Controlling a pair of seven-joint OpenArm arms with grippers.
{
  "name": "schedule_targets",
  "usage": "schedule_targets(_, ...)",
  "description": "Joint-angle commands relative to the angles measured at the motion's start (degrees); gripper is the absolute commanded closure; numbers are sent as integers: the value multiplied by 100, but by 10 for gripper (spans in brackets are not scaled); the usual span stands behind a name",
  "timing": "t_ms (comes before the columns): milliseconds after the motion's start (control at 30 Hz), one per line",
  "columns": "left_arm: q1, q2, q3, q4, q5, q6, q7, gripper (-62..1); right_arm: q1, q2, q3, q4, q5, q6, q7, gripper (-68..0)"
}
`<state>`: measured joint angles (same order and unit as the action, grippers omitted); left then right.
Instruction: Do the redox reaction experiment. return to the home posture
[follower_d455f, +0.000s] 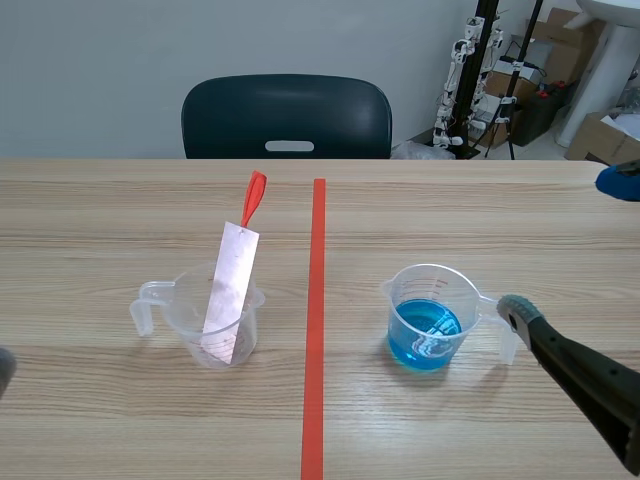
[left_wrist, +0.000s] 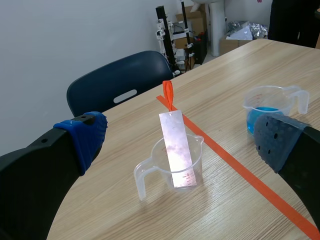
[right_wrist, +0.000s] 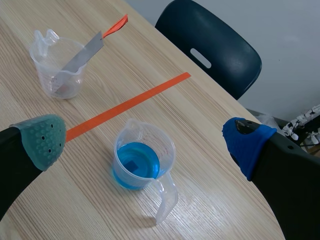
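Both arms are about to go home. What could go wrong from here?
1. The right gripper hangs well above and back from the blue-liquid cup; a dip forward might clip it and spill.
2. The metal strip leans tall out of the clear cup ahead of the left gripper; a brush could topple both.

A dark blue chair (follower_d455f: 287, 116) is standing behind the wooden counter (follower_d455f: 100, 200); cardboard boxes (follower_d455f: 600, 135) are sitting beyond.
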<state>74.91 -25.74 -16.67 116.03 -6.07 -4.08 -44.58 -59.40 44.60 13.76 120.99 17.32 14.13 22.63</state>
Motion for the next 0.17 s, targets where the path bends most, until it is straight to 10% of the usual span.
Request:
schedule_targets(0, 26, 46, 2, 105, -35, 7, -83, -619, 50, 31, 0, 111, 61, -44, 66, -679)
schedule_targets(133, 26, 46, 2, 105, -35, 7, -83, -619, 50, 31, 0, 111, 61, -44, 66, -679)
